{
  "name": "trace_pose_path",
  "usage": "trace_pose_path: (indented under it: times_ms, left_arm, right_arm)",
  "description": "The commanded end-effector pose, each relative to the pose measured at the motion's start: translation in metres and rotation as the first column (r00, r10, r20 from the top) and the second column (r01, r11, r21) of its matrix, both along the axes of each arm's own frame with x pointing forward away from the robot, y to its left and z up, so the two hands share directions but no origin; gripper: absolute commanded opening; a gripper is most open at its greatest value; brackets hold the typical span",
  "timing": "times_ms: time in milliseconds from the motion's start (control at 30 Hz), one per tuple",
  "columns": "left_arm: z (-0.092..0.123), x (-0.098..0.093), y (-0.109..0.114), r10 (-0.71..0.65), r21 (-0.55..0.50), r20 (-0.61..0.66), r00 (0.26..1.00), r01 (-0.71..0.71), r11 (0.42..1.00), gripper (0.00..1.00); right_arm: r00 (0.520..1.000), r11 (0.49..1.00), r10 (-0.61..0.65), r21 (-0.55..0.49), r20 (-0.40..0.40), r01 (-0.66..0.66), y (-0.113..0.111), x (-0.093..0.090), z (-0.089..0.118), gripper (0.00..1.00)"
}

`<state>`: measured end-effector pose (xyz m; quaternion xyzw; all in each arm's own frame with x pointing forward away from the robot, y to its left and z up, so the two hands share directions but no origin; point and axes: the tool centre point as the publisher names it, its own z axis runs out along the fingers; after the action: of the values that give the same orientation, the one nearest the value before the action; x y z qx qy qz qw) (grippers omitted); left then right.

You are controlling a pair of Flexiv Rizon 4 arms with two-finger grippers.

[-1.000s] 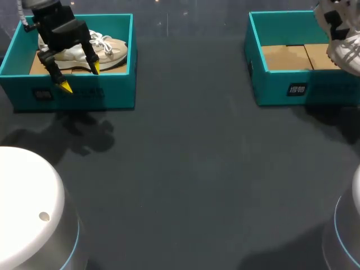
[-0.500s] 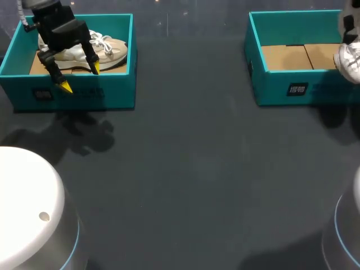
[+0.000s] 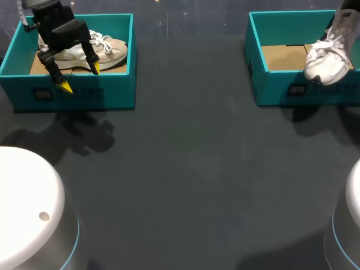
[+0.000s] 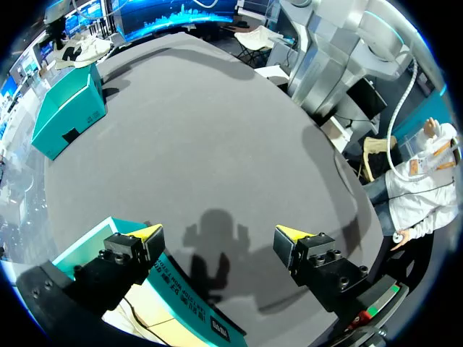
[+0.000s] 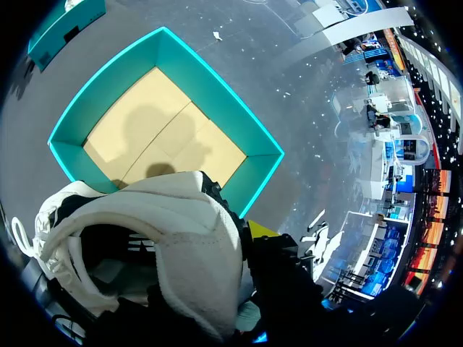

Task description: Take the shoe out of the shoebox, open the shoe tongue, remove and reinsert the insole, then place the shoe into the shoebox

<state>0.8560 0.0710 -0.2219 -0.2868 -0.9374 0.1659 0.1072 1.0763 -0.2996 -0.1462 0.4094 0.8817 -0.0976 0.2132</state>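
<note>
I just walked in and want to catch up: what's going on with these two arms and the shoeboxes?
The right gripper holds a white shoe in the air, toe hanging down, over the front of the right shoebox. That box's cardboard floor is bare. The left gripper hovers open above the front wall of the left shoebox, where a beige shoe lies untouched.

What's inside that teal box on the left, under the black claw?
The box holds a beige sneaker on a cardboard floor. The left gripper, open above it, hides part of the shoe.
</note>
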Motion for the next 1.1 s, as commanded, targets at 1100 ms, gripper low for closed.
trace_pose_path:
  times_ms: [1100]
  left_arm:
    - [0.0, 0.0, 0.0, -0.001, 0.001, 0.001, 1.0, 0.001, 1.0, 1.0]
  right_arm:
    - [0.736, 0.739, -0.669, 0.202, 0.104, 0.643, -0.021, -0.021, 0.017, 0.0]
